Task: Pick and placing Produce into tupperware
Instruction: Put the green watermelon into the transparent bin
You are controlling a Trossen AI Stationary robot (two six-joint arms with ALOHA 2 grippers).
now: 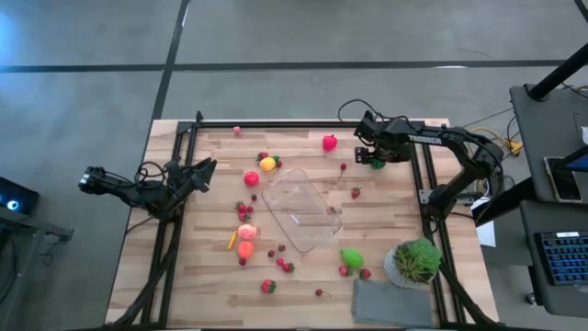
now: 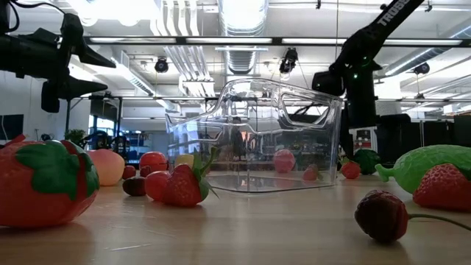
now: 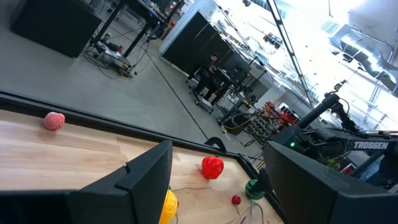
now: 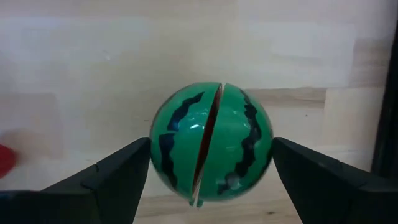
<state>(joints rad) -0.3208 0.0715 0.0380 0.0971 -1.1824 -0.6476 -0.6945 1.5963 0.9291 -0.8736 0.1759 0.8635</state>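
Observation:
The clear tupperware (image 1: 303,210) stands mid-table, tilted in the low view (image 2: 254,140). Produce lies scattered around it: a red pepper (image 1: 329,142), a yellow fruit (image 1: 267,164), a peach (image 1: 246,233), a green fruit (image 1: 351,257) and several strawberries. A striped green toy watermelon (image 4: 211,143) with a split down its middle rests on the wood at the far right. My right gripper (image 1: 375,154) hangs over it, pointing down and open. Its fingers (image 4: 118,177) stand on either side of the watermelon. My left gripper (image 1: 204,173) waits open at the table's left.
A potted green plant (image 1: 415,262) and a grey cloth (image 1: 390,302) sit at the near right corner. Black frame rails (image 1: 427,184) run along the table's sides and far edge. A pink berry (image 1: 237,131) lies by the far rail. A cherry lies near the watermelon.

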